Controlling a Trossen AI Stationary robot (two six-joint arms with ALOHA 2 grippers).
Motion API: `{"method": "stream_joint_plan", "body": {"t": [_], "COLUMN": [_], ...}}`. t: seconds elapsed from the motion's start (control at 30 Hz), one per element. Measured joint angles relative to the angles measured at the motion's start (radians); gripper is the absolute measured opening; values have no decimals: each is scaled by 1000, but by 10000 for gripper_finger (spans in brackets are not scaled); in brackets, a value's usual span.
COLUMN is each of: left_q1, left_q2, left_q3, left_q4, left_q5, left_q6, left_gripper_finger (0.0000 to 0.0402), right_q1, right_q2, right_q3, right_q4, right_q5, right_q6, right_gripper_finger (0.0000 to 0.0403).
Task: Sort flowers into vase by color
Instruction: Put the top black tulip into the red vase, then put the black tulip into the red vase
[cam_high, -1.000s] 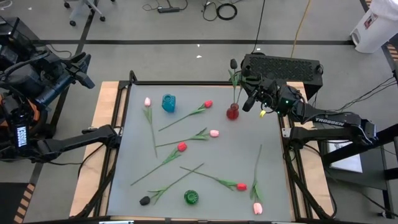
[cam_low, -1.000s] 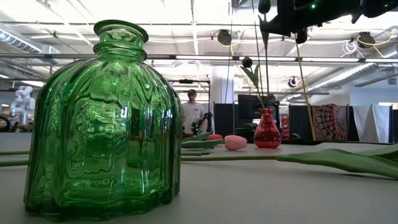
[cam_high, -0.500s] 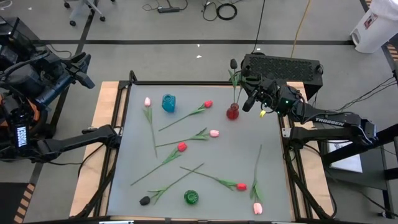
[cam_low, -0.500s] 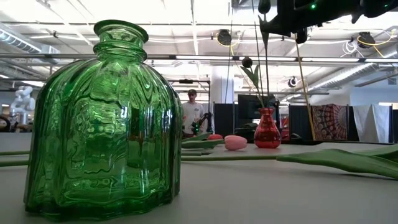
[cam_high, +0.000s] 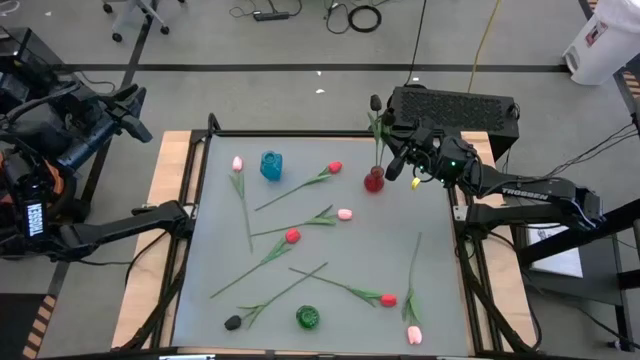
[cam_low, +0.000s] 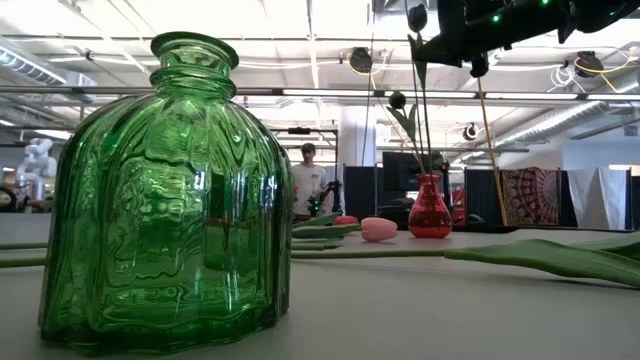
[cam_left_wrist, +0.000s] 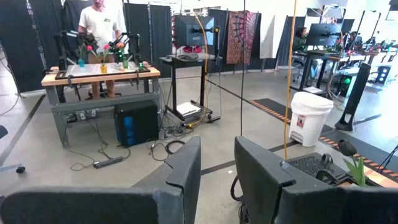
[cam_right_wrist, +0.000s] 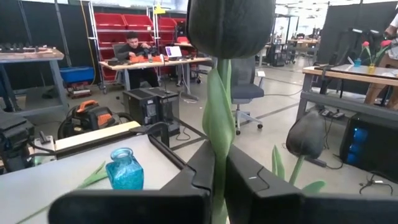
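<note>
**Black tulip held upright over the red vase**

Black tulip (cam_right_wrist: 231, 25) is pinched by its stem, standing upright, in the right gripper (cam_high: 400, 160), fingers (cam_right_wrist: 261, 183) clamped tight on it, above the red vase (cam_high: 374, 180) at the bench's far right side. 1 black tulip (cam_high: 375, 103) already in that vase, leaning away w/ its leaf. On the bench (cam_high: 440, 290), 7 flowers lie flat: pink one (cam_high: 237, 163) near the blue vase (cam_high: 271, 165), red one (cam_high: 334, 167) just right of it, pink (cam_high: 345, 214) and red (cam_high: 293, 236) mid-bench, red (cam_high: 388, 299) and pink (cam_high: 413, 334) near front right, black (cam_high: 233, 322) front left, close to the green vase (cam_high: 307, 318). Left gripper (cam_left_wrist: 217, 177) is parked off the bench to the left, fingers partly apart, holding nothing. A person (cam_low: 308, 180) stands in the room beyond.
</note>
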Motion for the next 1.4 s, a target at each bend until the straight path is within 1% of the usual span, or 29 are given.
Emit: {"method": "stream_joint_plan", "body": {"t": [0.13,0.27,0.67,0.8,0.93,1.07,1.2,1.4], "left_q1": [0,0,0,0,0,0,0,0], "left_q2": [0,0,0,0,0,0,0,0], "left_q3": [0,0,0,0,0,0,0,0], "left_q4": [0,0,0,0,0,0,0,0], "left_q5": [0,0,0,0,0,0,0,0], "left_q6": [0,0,0,0,0,0,0,0], "left_gripper_finger": [105,105,105,105,105,105,105,105], "right_q1": [0,0,0,0,0,0,3,3], "right_q2": [1,1,-1,-30,-86,-161,-234,-315], "right_q3": [0,0,0,0,0,0,0,0], "right_q4": [2,1,-6,-47,-123,-202,-259,-305], "right_q5": [0,0,5,8,14,7,-9,-151], "right_q6": [-20,-40,-78,-131,-159,-158,-158,-152], "right_gripper_finger": [25,51,173,212,244,264,271,267]}}
